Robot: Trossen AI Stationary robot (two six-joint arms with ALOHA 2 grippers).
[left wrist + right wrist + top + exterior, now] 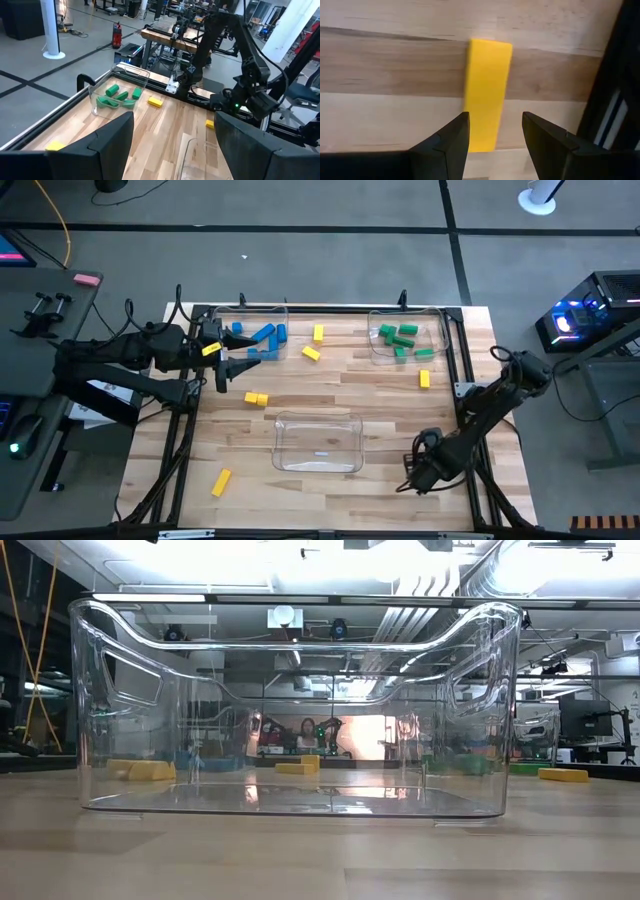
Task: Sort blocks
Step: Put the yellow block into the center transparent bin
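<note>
My right gripper (415,478) is low over the table's near right corner and open. In its wrist view the fingers (492,137) stand on either side of one end of a long yellow block (486,85) that lies flat on the wood. My left gripper (226,360) hovers open at the table's left, beside the bin of blue blocks (262,335). Nothing is between its fingers (172,145). A yellow label (211,349) shows on its body. Other yellow blocks (256,398) (221,482) (424,379) (314,343) lie loose. Green blocks (400,340) sit in the far right bin.
An empty clear bin (318,442) stands at the table's near middle and fills the low view (290,710). The blue-block bin (285,315) and the green-block bin (440,320) stand along the far edge. A black frame rail (620,100) runs close to my right gripper.
</note>
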